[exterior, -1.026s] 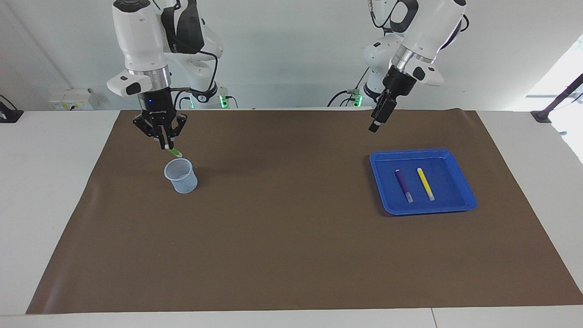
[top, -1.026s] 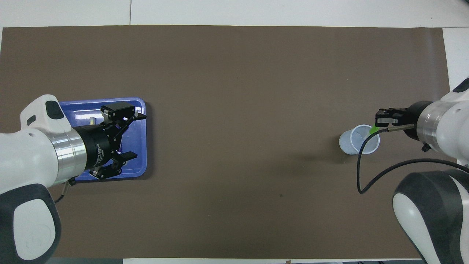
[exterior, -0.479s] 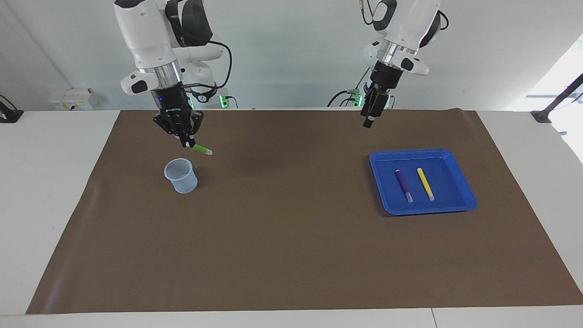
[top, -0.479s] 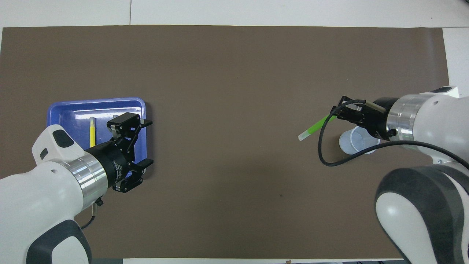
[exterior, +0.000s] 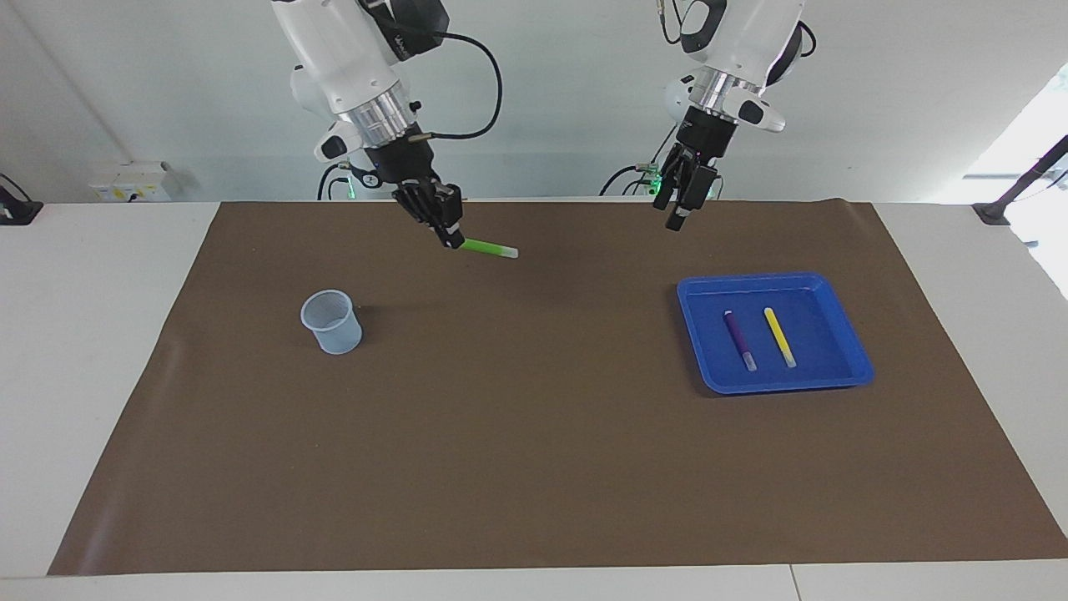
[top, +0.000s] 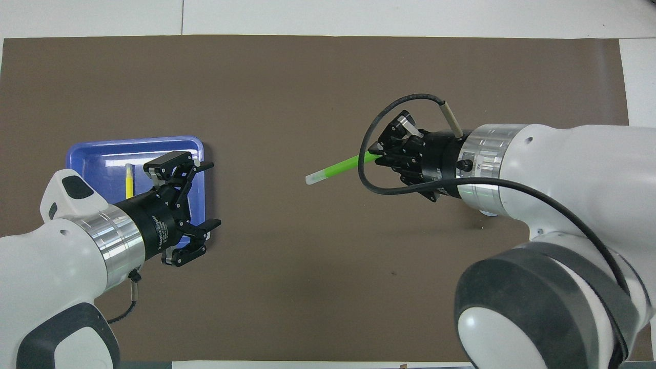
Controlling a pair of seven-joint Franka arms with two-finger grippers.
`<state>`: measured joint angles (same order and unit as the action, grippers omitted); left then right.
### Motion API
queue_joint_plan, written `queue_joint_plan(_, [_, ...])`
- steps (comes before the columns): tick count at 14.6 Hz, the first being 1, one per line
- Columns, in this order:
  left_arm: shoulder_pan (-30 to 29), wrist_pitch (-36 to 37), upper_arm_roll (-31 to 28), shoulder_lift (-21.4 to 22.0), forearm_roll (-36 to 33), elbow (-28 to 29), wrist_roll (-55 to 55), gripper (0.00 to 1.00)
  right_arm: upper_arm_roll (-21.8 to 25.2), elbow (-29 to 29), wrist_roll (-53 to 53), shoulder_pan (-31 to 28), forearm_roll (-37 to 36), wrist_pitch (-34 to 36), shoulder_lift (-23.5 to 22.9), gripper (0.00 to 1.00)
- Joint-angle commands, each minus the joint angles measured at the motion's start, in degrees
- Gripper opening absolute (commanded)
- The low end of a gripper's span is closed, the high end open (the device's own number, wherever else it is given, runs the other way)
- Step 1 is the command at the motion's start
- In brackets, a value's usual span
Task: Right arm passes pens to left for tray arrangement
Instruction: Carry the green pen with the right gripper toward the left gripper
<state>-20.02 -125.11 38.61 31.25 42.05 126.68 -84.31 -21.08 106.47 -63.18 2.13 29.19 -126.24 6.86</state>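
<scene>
Gripping the green pen [exterior: 490,247] by one end, the right gripper [exterior: 451,238] hangs in the air over the brown mat [exterior: 534,451], between the cup [exterior: 331,321] and the tray [exterior: 853,361], its fingertips pinched shut on the pen. The pen lies almost level, its whitish end pointing toward the tray and standing free of the gripper. The right arm [exterior: 355,58] slants down to it from above the edge of the mat nearest the robots, with a thick black cable looping at its wrist. The left gripper [exterior: 677,219] is raised over the mat just off the tray's edge nearest the cup, fingers spread wide and holding nothing. The tray, a shallow blue square, rests on the mat toward the left arm's end of the table. Inside it lie the purple pen [exterior: 738,338] and the yellow pen [exterior: 779,335], side by side and apart, the purple one on the side of the tray toward the cup. The cup, a small translucent pale-blue one, stands upright on the mat well away from the tray, toward the right arm's end.
</scene>
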Motion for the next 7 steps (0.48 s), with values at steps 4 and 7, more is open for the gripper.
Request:
queue_joint_plan(4, [-1.3,10.6,-0.2,-1.9,0.4,-6.3,-8.7,1.00,-6.3,-4.3,-13.3,-0.5,3.7,-4.1,-3.3,0.00])
queue_joint_plan(7, [-4.7,14.4,0.4,-2.1,-0.5,-9.8,-13.3,1.00,-9.0,-6.9,-16.4,-0.4,3.6,-4.3,-5.8,0.00])
